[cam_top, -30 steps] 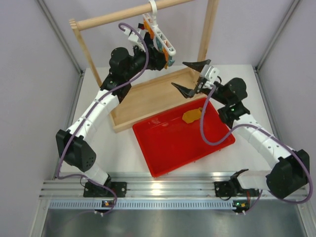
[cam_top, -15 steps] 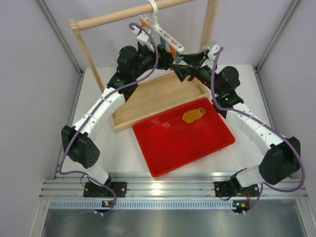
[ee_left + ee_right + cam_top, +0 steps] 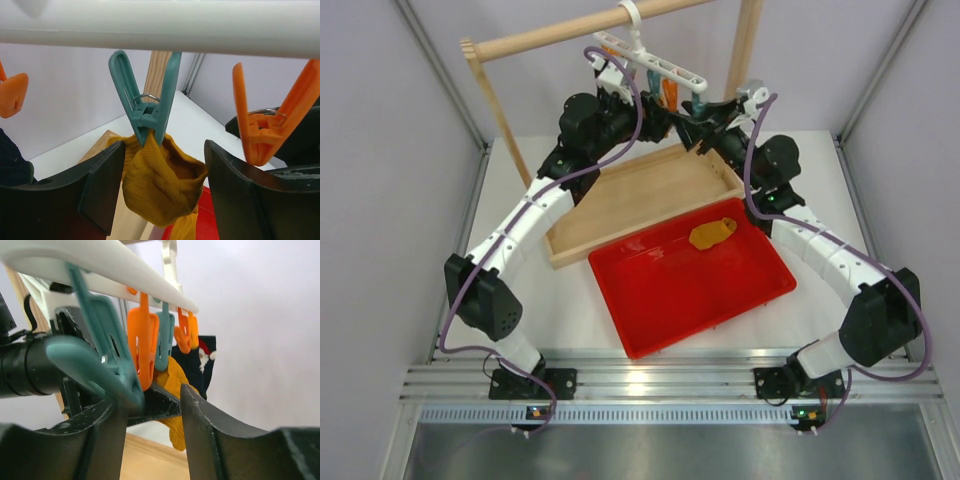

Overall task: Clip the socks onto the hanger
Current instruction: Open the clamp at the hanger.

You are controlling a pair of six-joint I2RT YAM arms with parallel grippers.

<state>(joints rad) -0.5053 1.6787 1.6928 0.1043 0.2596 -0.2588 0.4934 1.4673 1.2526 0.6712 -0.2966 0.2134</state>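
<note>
Both my arms reach from the near edge up to the far wooden rail [image 3: 560, 35]; nearer, the red tray [image 3: 650, 300] holds the loose sock [image 3: 712, 233] by its far rim; my left gripper [image 3: 164, 146] stands spread around the hung sock [image 3: 160, 195], which a teal clip [image 3: 147, 100] on the hanger [image 3: 655, 62] pinches, with little room either side; my right gripper [image 3: 150, 400] is spread under the end clip [image 3: 95, 355], contact unclear; the black sock [image 3: 197, 365] is partly hidden.

I've got the left arm [image 3: 520, 225] stretched high and forward, left gripper [image 3: 165, 187] spread wide | right arm [image 3: 820, 250] reaching up and inward, right gripper [image 3: 152, 432] parted | both grippers close together
</note>
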